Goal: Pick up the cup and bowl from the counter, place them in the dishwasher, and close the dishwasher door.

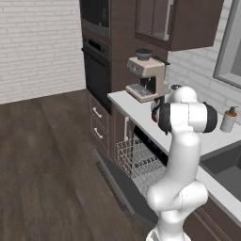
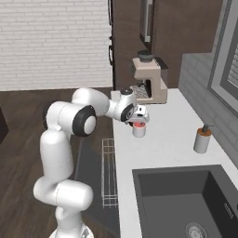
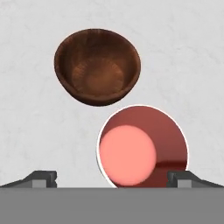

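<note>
Cup [image 3: 142, 146] just beside bowl [image 3: 97, 65] on counter [image 3: 35, 127]

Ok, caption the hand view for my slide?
Open gripper above the upright cup on the counter, bowl just beyond.

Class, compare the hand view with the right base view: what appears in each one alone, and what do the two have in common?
Hand view alone: the brown bowl, upright and empty on the counter, close beside the cup but apart from it.

Right base view alone: the dishwasher rack pulled out over the lowered dishwasher door, the sink, the soap dispenser and the coffee machine.

Both: the red-lined cup standing on the pale counter under the hand.
</note>
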